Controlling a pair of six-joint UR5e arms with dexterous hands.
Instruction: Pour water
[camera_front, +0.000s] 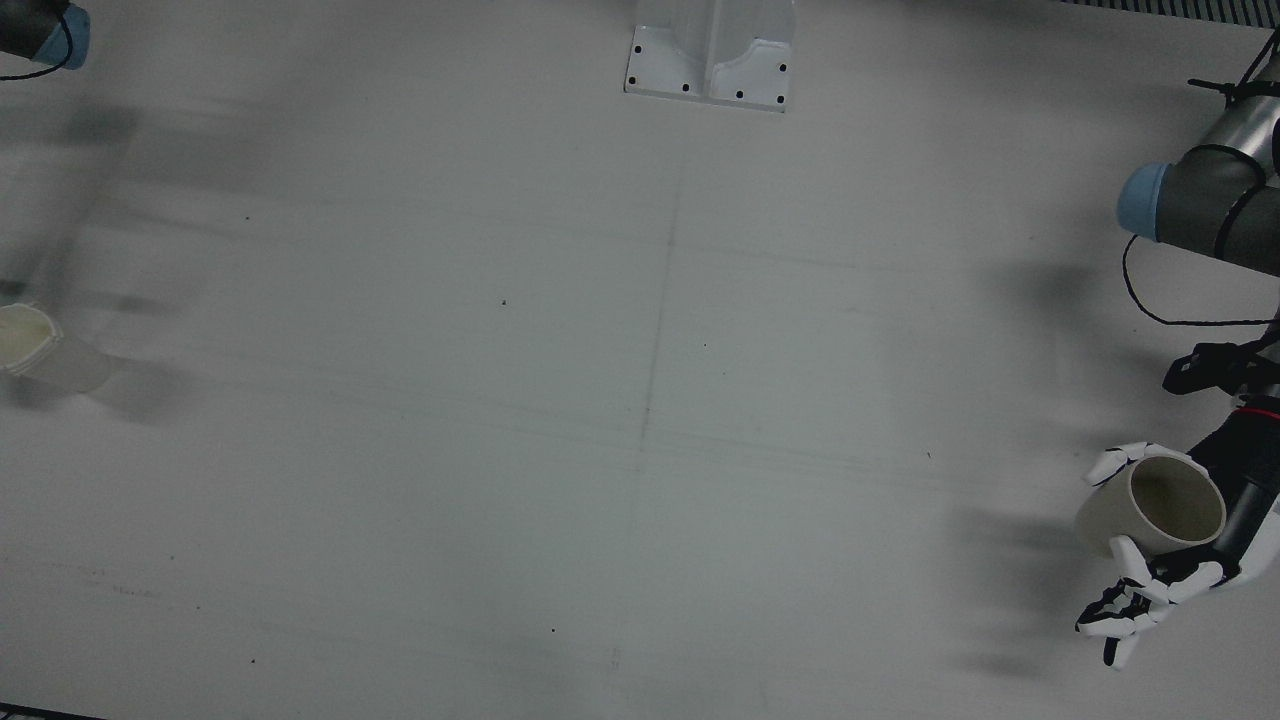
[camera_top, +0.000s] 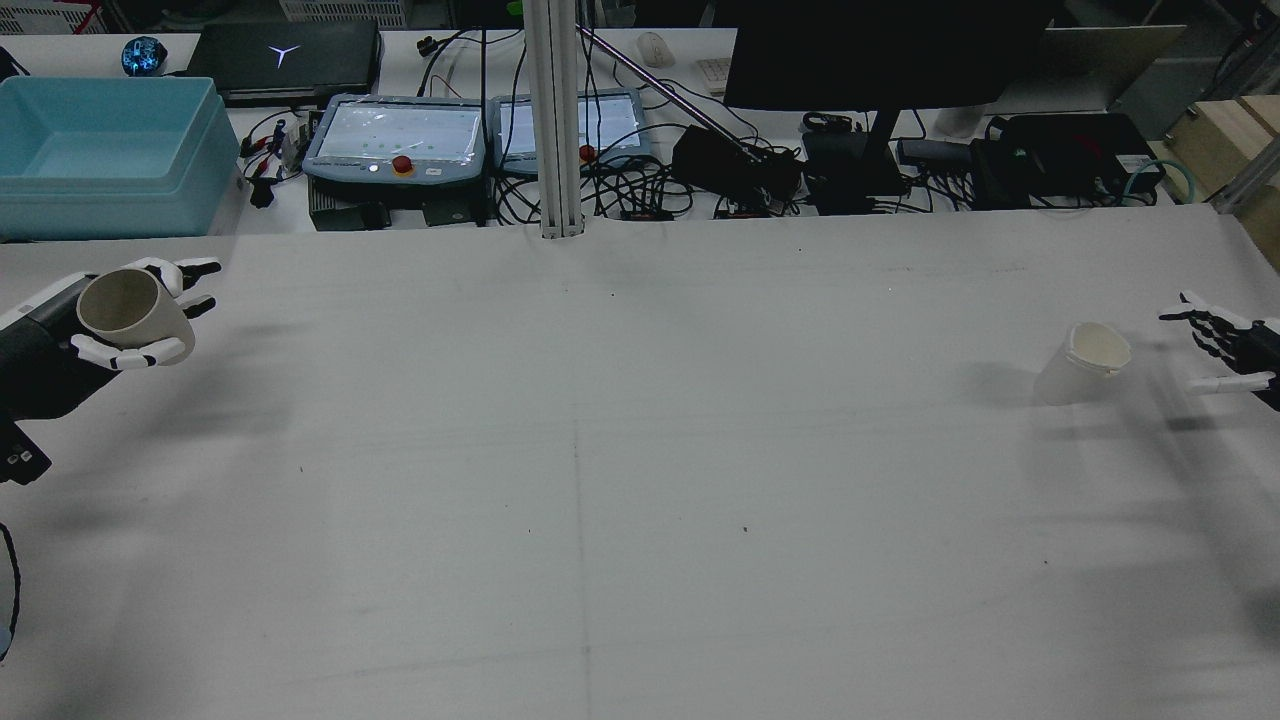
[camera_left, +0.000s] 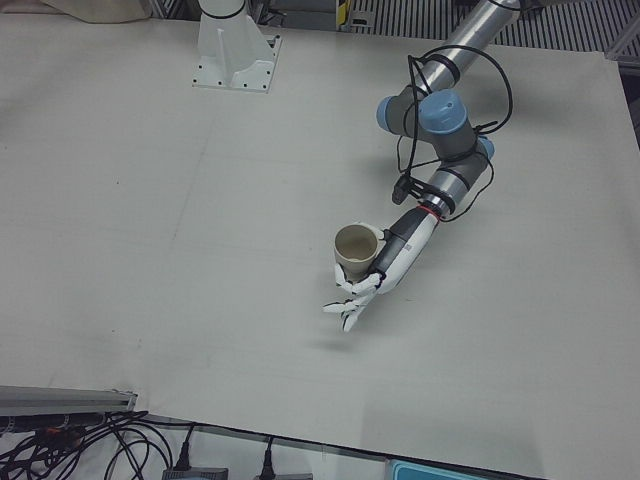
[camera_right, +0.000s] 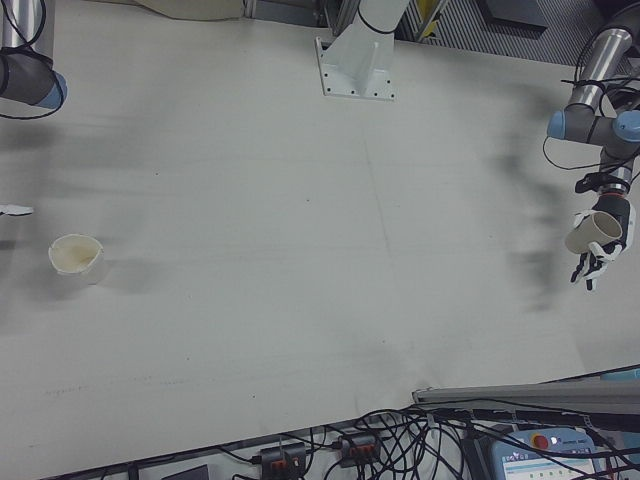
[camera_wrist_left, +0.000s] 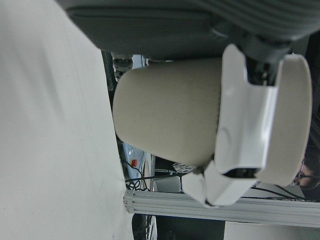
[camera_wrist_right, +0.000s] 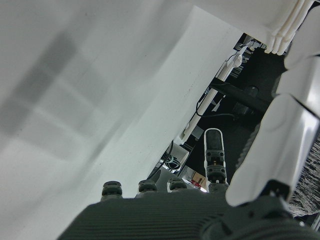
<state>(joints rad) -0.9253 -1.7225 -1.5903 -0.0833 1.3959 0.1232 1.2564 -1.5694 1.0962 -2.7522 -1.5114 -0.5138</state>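
My left hand (camera_top: 140, 335) is shut on a beige cup (camera_top: 122, 303) and holds it upright above the table at the robot's far left edge. The cup also shows in the front view (camera_front: 1165, 505), the left-front view (camera_left: 356, 250), the right-front view (camera_right: 592, 232) and close up in the left hand view (camera_wrist_left: 170, 115). A translucent white cup (camera_top: 1085, 362) stands on the table at the robot's right; it also shows in the front view (camera_front: 45, 350) and the right-front view (camera_right: 76, 258). My right hand (camera_top: 1225, 345) is open, beside that cup and apart from it. I cannot see any water.
The arm pedestal (camera_front: 710, 55) stands at the middle of the table's robot side. Beyond the table's far edge are a blue bin (camera_top: 100, 150), two teach pendants (camera_top: 400, 140), an aluminium post (camera_top: 555, 120) and cables.
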